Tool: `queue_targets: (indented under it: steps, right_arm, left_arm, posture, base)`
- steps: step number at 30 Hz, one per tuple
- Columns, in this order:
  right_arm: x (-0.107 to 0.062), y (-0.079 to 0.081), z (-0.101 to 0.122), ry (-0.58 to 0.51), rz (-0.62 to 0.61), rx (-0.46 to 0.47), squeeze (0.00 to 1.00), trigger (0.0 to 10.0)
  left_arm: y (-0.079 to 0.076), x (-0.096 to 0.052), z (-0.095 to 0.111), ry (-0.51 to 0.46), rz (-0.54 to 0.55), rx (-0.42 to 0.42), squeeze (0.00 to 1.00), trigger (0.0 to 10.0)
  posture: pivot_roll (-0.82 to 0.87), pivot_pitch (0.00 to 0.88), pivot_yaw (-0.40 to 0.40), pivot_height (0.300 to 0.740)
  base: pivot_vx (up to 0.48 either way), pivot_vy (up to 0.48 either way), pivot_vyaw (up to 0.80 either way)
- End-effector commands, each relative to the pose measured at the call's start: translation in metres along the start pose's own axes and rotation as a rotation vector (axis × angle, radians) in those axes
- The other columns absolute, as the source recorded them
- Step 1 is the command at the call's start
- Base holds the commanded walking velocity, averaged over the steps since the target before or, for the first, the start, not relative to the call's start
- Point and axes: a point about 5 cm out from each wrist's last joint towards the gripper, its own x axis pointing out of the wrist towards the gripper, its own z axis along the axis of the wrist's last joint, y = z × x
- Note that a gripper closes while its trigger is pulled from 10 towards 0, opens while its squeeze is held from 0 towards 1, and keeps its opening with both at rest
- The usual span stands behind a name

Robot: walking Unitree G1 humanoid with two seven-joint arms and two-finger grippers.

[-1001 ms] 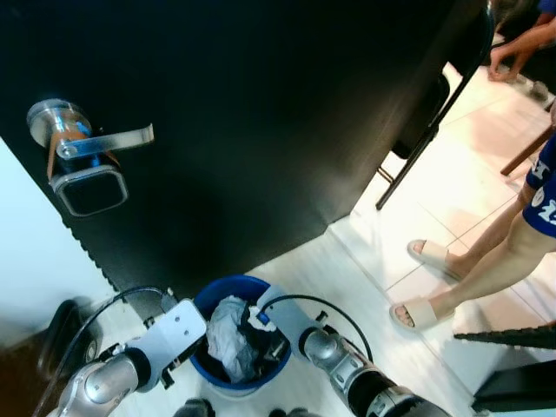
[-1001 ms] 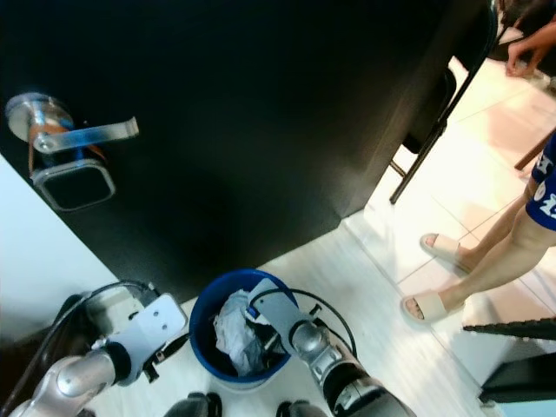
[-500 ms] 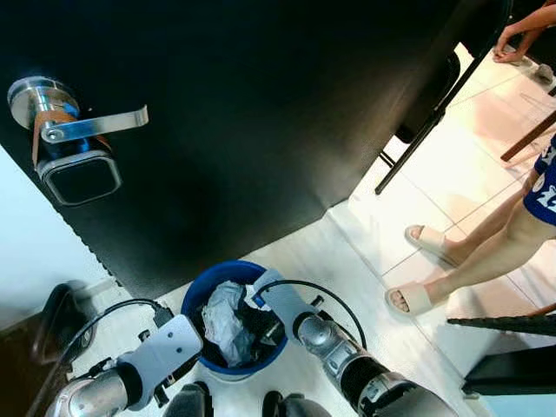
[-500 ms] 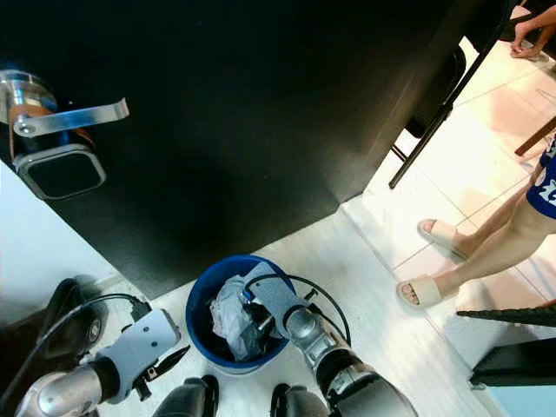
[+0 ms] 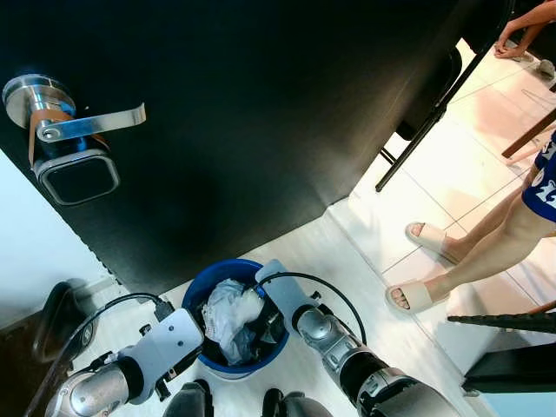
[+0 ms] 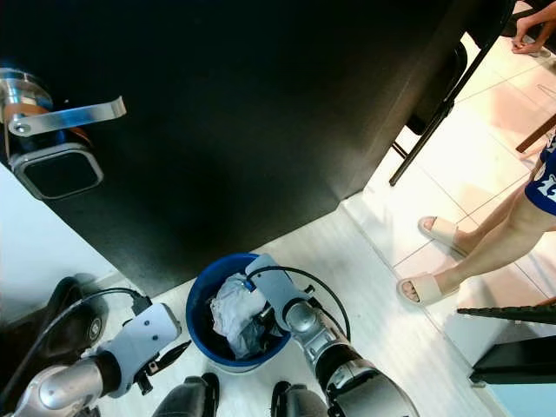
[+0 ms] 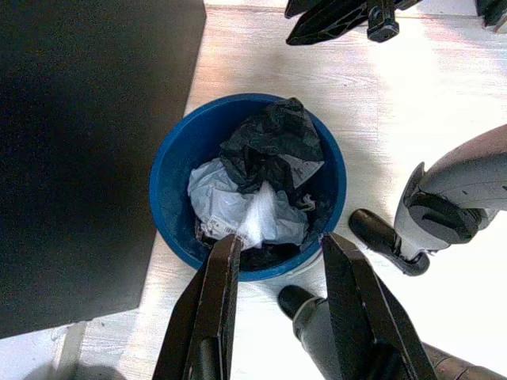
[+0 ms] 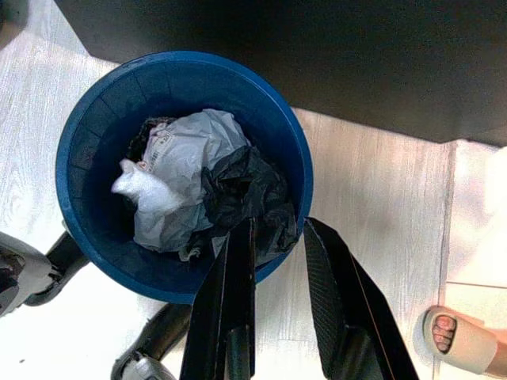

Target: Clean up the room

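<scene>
Two tools flank one blue bin (image 5: pixel 219 280) on pale wood flooring, at the foot of a black door (image 5: pixel 261 113). Far left: metal lever handle (image 5: pixel 87 124) with a dark keypad lock (image 5: pixel 80 181) under it, on the door. Below, a dark object on the floor by the white wall, not identifiable. Left tool (image 7: pixel 277 245): hovers just beside the bin's near rim, fingers spread, nothing between them; wrist view looks down into the bin. Bin contents: crumpled white paper (image 8: pixel 170 178) and black plastic bag (image 8: pixel 249 194), lying well below the rim. Right tool (image 8: pixel 273 229): tips at the bin's rim over the black bag; fingers parted, with one finger (image 8: pixel 238 285) touching or just over the bag. The bag is not grasped. Black cable (image 5: pixel 321 291) loops from the right wrist. Right of the door: black folding chair (image 5: pixel 434 95) on light tile. Far right: a person's bare legs, feet in pale sandals (image 5: pixel 415 298), blue shorts at frame edge
</scene>
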Motion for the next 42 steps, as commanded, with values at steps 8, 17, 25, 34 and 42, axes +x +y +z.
queue_targets:
  steps: [8,17,25,34,42]
  right_arm:
    - [-0.011,-0.015,-0.031,0.044,-0.114,0.202,0.00,10.0]
    - [-0.024,-0.041,-0.038,-0.081,-0.268,0.488,0.00,10.0]
    - [-0.039,-0.038,-0.033,-0.221,-0.291,0.509,0.00,10.0]
    - [-0.039,-0.042,-0.032,-0.230,-0.294,0.503,0.00,10.0]
    - [-0.039,-0.045,-0.030,-0.235,-0.291,0.504,0.00,10.0]
  left_arm:
    - [0.002,0.024,0.000,0.004,0.106,-0.153,0.00,10.0]
    - [0.010,0.047,0.004,-0.030,0.300,-0.328,0.00,10.0]
    - [0.009,0.072,0.010,-0.053,0.378,-0.367,0.00,10.0]
    - [0.013,0.078,0.016,-0.077,0.411,-0.384,0.00,10.0]
    - [0.012,0.079,0.016,-0.071,0.439,-0.401,0.00,10.0]
  posture:
    - [0.14,0.206,-0.129,0.726]
    - [0.09,0.085,-0.100,0.726]
    - [0.05,0.000,-0.064,0.726]
    - [0.05,0.000,-0.076,0.726]
    - [0.07,0.000,-0.096,0.726]
  base:
    - [0.000,0.000,0.00]
    - [0.000,0.000,0.00]
    - [0.000,0.000,0.00]
    - [0.000,0.000,0.00]
    - [0.000,0.000,0.00]
